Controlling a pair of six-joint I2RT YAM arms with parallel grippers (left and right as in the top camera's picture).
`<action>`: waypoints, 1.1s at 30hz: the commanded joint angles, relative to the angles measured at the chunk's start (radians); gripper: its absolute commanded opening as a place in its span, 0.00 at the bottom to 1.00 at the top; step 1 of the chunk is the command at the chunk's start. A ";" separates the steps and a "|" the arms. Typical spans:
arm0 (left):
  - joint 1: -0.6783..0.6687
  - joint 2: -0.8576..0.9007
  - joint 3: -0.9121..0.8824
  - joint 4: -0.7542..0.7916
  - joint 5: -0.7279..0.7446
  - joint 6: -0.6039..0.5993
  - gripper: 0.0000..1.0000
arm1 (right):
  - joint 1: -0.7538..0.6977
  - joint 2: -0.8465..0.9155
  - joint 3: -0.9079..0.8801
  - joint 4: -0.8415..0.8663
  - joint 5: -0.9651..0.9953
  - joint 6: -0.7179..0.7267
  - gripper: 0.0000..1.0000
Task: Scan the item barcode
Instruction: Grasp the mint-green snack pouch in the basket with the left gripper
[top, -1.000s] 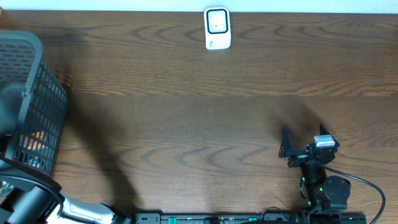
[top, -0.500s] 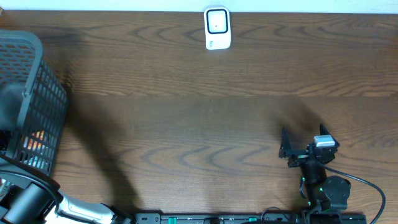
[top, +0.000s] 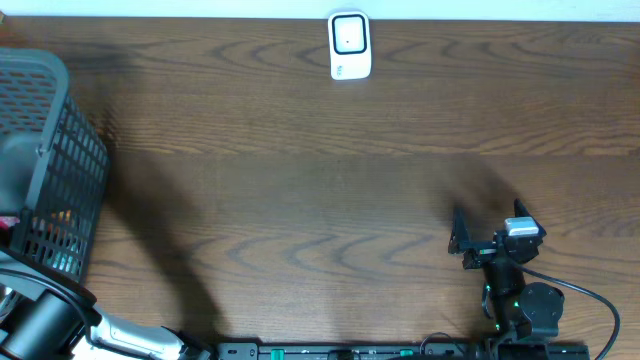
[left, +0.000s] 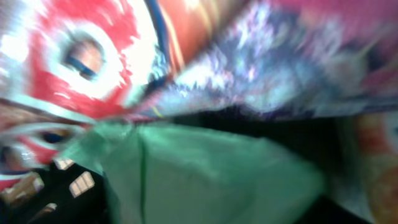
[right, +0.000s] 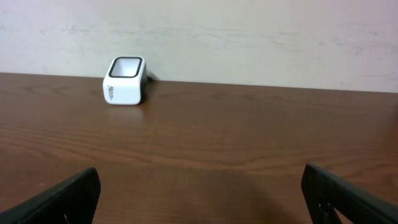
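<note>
Far to the left of the scanner (top: 349, 45), in the overhead view, a grey plastic basket (top: 62, 150) stands at the left edge of the bench (top: 300, 200). The left arm (top: 40, 325) reaches into it from the front corner. Its jaws are hidden inside the basket, so I cannot tell whether they are released or clenched. The step in hand looks like the pick: getting one item out of the basket. The right arm (top: 510, 265) sits to the right of the scanner and much nearer the front edge, jaws released and empty. Between the basket and the scanner lies bare wood, so a carry has open room. The scanner itself sits close to the far edge, with little room behind it.

From the left wrist everything is close and blurred. It shows packets heaped in the basket, well left of the scanner: a red and white packet (left: 68, 56), a purple packet (left: 298, 68) and a green packet (left: 205, 174) lowest in the frame. No jaws show and no barcode can be made out, and I cannot tell which packet is the target. The next move likely calls for closing on a single packet, lifting it clear of the basket wall, then turning its barcode toward the scanner's window.

From the right wrist, the scanner (right: 126, 81) stands near the back wall with its dark window tilted upward. This arm's jaws are spread wide and grasp nothing.
</note>
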 joint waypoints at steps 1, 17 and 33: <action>0.002 0.008 -0.013 0.005 0.047 -0.007 0.36 | 0.006 -0.005 -0.001 -0.005 0.004 -0.007 0.99; 0.002 -0.284 0.117 -0.023 0.260 -0.007 0.07 | 0.006 -0.005 -0.001 -0.005 0.004 -0.007 0.99; -0.242 -0.760 0.138 0.441 0.682 -0.579 0.07 | 0.006 -0.005 -0.001 -0.005 0.004 -0.007 0.99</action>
